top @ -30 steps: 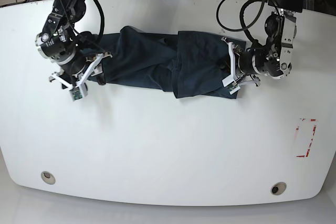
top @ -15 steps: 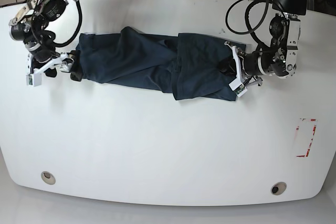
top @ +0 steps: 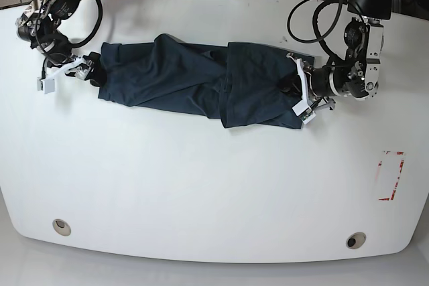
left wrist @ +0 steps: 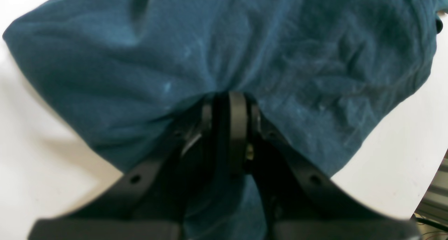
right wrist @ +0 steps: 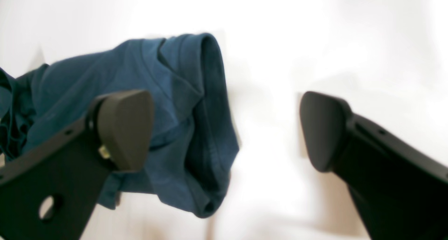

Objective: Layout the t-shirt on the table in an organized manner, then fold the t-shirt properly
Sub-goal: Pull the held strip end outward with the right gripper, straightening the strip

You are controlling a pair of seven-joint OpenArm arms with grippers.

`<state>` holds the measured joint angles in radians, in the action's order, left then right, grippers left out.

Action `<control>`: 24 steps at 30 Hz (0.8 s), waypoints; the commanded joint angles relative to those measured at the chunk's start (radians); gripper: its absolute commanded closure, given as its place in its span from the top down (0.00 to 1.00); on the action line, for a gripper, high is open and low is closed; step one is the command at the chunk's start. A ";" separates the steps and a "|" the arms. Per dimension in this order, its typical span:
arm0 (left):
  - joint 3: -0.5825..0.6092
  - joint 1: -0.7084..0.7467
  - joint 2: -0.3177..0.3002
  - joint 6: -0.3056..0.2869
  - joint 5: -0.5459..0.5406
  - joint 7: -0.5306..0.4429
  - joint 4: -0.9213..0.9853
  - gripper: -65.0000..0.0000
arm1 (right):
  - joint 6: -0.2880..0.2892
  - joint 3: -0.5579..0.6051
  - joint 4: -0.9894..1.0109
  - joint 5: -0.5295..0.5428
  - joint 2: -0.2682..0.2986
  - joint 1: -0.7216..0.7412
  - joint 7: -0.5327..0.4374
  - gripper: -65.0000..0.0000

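Now right hand (right wrist: 227, 128) off t-shirt (top: 201, 82).

Right gripper (top: 67, 72) not yet holding t-shirt (top: 194, 85) end, jaws now wide, moving in toward cloth.

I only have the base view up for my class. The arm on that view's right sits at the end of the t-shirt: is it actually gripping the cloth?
Observer: Yes. In the left wrist view the left gripper has its jaws pressed together with the t-shirt bunched into them.
Operator: And the other arm, at the far end?
Observer: The right wrist view shows the right gripper wide open, with the t-shirt's edge and bare table between the fingers.
Operator: Is any cloth touching it?
Observer: In the right wrist view, the cloth's folded edge lies in the gap between the fingers, in plain view; I cannot tell whether it touches them.
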<state>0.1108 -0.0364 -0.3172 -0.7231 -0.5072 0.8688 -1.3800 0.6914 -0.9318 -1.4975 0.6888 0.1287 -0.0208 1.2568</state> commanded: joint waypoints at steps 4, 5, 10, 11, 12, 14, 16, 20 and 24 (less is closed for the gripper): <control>0.002 0.008 -0.012 0.025 0.114 0.094 0.015 0.06 | 0.007 0.038 -0.013 0.024 -0.033 0.008 -0.019 0.99; 0.002 0.008 -0.012 0.025 0.114 0.096 0.014 0.06 | 0.007 0.040 -0.013 0.022 -0.037 0.008 -0.022 0.99; 0.002 0.008 -0.012 0.025 0.111 0.096 0.014 0.06 | 0.007 0.090 -0.013 0.021 -0.067 0.006 -0.044 0.99; 0.002 0.008 -0.012 0.025 0.112 0.096 0.014 0.06 | 0.007 0.102 -0.013 0.021 -0.070 0.006 -0.050 0.99; 0.002 0.008 -0.012 0.025 0.112 0.096 0.014 0.06 | 0.007 0.112 -0.013 0.021 -0.071 0.005 -0.052 0.99; 0.002 0.008 -0.012 0.025 0.109 0.096 0.014 0.06 | 0.007 0.130 -0.013 0.009 -0.071 0.005 -0.055 0.98; 0.002 0.008 -0.012 0.025 0.112 0.096 0.014 0.06 | 0.007 0.142 -0.013 -0.013 -0.077 0.006 -0.055 0.94; 0.002 0.008 -0.012 0.025 0.114 0.096 0.014 0.06 | 0.007 0.148 -0.015 -0.068 -0.103 0.012 -0.055 0.73; 0.002 0.008 -0.012 0.025 0.115 0.096 0.014 0.06 | 0.007 0.150 -0.015 -0.119 -0.113 0.028 -0.056 0.37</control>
<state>0.1108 -0.0364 -0.3168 -0.7231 -0.5068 0.8696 -1.3800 0.6998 -0.7822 -1.5024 0.6033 0.0135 -0.0120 1.1862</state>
